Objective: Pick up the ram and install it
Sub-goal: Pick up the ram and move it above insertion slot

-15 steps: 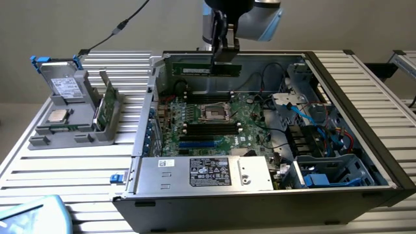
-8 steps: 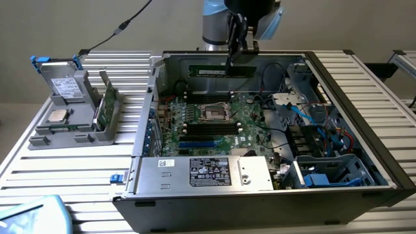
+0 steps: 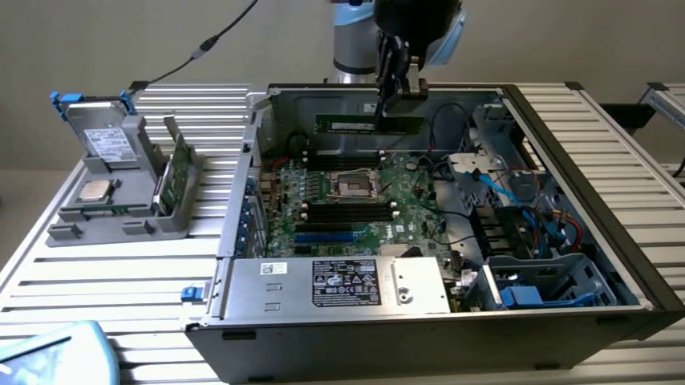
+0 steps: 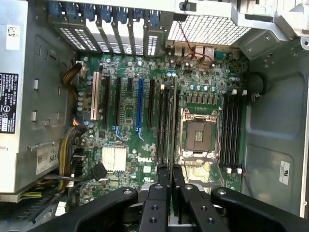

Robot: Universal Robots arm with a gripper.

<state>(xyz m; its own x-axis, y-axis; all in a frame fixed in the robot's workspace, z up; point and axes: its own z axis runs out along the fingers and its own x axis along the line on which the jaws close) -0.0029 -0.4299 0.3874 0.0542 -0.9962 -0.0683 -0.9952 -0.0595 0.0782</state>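
Green ram point(image 3: 370, 124) hangs level, long edge down, inside the open case point(image 3: 599, 200) near its back wall. Gripper point(image 3: 386, 111) is closed narrow on the stick's top edge near mid-length, probably so it hangs balanced with the lower edge free. Stick sits above the motherboard point(image 3: 364, 228), roughly parallel to the black slots point(image 3: 345, 160) beside the CPU socket point(image 3: 354, 185); not yet seated. Grey parts holder point(image 3: 118, 192) is well apart, at the exterior view's left.

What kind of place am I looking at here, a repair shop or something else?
Probably a robotics test bench for computer assembly: an open computer case sits on a slatted metal table, a grey holder carries parts beside it, and the pincer holds the ram above the motherboard.
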